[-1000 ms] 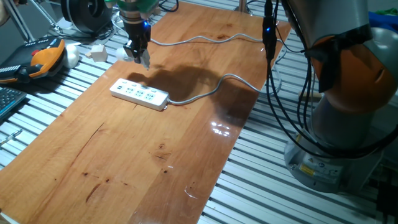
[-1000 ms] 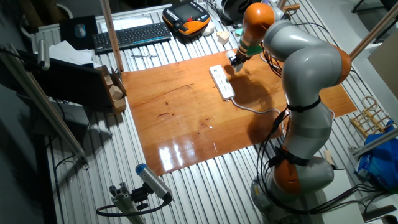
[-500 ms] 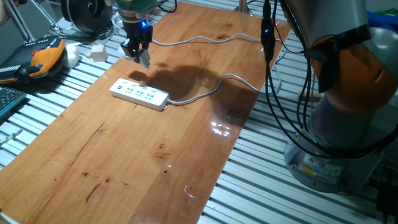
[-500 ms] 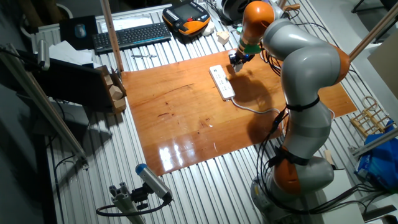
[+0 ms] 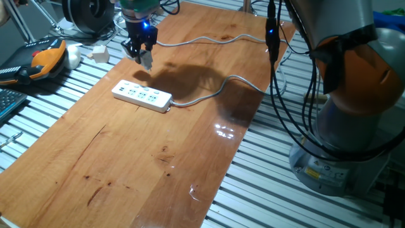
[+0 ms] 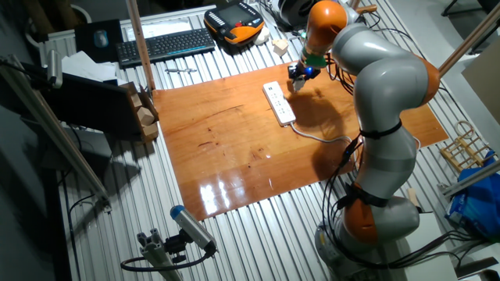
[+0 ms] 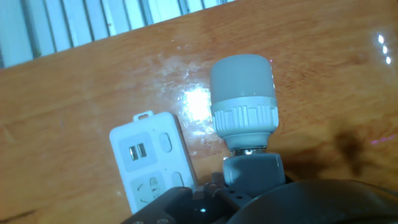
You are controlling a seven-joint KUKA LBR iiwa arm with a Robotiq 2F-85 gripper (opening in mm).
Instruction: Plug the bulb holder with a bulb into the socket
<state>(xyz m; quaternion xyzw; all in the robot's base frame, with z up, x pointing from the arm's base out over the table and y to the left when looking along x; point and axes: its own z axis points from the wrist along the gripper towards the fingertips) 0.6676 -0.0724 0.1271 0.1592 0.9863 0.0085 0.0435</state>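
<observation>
The socket lay flat on the tabletop near its far left edge, one end visible in the hand view; the gripper hung above and just beyond that end, clamped on the bulb holder with a bulb, clear of the wood; the grey cable trailed rightward toward the right edge.

Three cameras, one table.
I see it low and near from one side, high and far from the other; my hand view looks closely down; all share the socket.
</observation>
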